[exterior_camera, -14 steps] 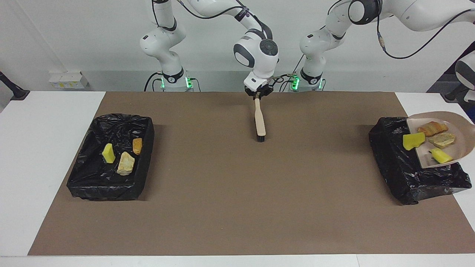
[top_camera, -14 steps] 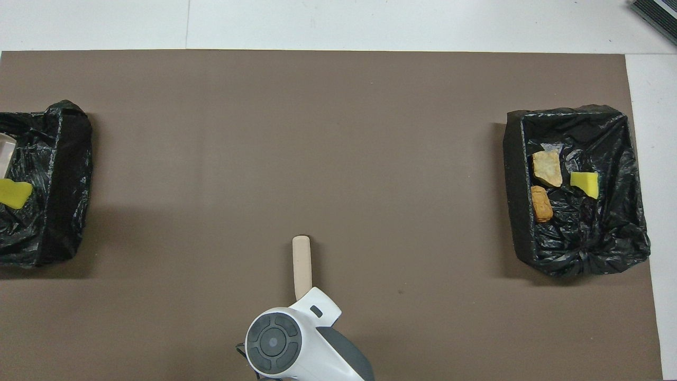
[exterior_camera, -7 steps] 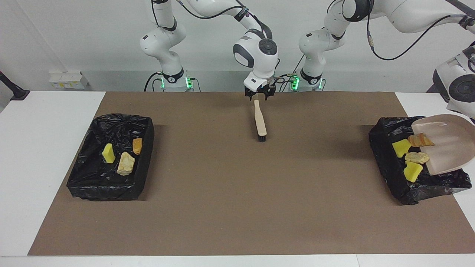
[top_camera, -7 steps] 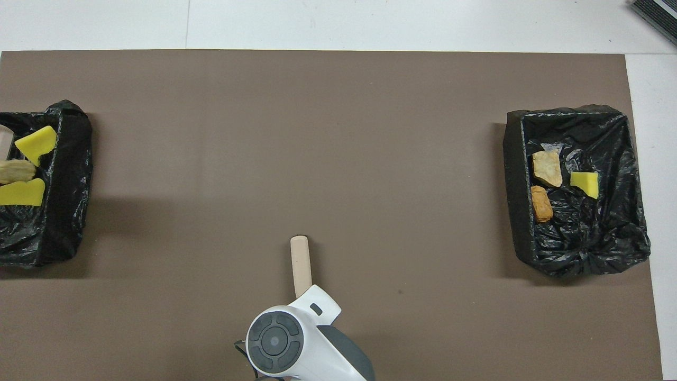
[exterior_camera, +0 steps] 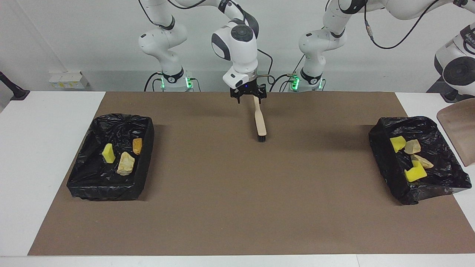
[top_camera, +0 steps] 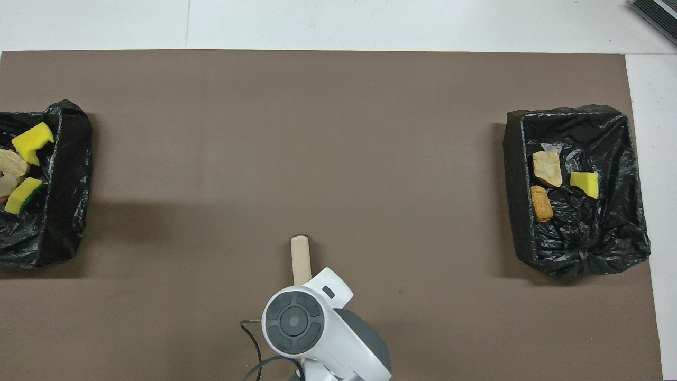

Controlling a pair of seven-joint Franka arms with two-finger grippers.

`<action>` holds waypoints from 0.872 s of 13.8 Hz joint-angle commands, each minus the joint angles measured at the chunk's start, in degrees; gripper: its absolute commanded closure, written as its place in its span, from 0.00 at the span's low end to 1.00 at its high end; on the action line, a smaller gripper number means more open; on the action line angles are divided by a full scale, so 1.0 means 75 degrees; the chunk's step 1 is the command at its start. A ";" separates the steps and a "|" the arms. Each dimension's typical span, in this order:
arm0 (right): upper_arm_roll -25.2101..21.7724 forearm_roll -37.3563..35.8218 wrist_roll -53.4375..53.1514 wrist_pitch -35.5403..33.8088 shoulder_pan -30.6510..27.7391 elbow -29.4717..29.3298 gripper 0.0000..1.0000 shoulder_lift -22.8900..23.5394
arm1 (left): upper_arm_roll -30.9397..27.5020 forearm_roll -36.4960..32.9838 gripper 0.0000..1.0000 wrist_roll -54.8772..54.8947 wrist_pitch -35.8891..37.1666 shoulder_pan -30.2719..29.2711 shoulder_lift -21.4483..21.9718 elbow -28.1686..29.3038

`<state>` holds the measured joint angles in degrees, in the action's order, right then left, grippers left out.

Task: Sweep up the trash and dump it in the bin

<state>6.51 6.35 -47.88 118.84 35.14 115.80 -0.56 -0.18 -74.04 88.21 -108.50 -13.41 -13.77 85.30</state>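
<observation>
Overall, the facing view took in a brown mat (exterior_camera: 237, 204) on a white table, with my two arms at the top.

At my right arm's end of the table sat the first bin (exterior_camera: 111, 193), lined with a black bag. Three pieces of trash lay in it: a yellow sponge wedge (exterior_camera: 108, 153), a beige stone-like lump (exterior_camera: 125, 163) touching it or just beside it, and an orange-brown bread-like piece (exterior_camera: 137, 145) nearer to me, against the bin's wall.

Midway along the mat, close to my bases, lay a brush (exterior_camera: 260, 122). Its pale handle pointed toward me and its dark bristles away. My right pincer (exterior_camera: 248, 98) hung over the end of that handle with its fingers spread apart and clamped on nothing. I could not tell whether it touched the handle.

At my left arm's end sat the second bin (exterior_camera: 382, 155), also lined in black. Four pieces lay in it in a loose cluster: a yellow wedge (exterior_camera: 397, 143), a beige lump (exterior_camera: 412, 147) beside it, a second beige lump (exterior_camera: 423, 162), and another yellow wedge (exterior_camera: 415, 173) farthest from me.

Beside that bin, at the picture's edge, a beige dustpan (exterior_camera: 458, 129) hung tilted in the air. My left pincer was cut off by the frame, closed on the dustpan.
</observation>
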 commanded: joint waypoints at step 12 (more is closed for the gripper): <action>-0.0129 -0.1233 0.3051 -0.2940 -0.3781 -0.2851 0.00 -0.0676 | -0.0011 0.3679 1.00 -0.0719 0.2148 0.2174 0.0453 0.0275</action>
<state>4.79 -1.76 -29.24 100.04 10.15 99.18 -7.84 0.54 -52.67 85.32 -94.40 1.48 -11.98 85.92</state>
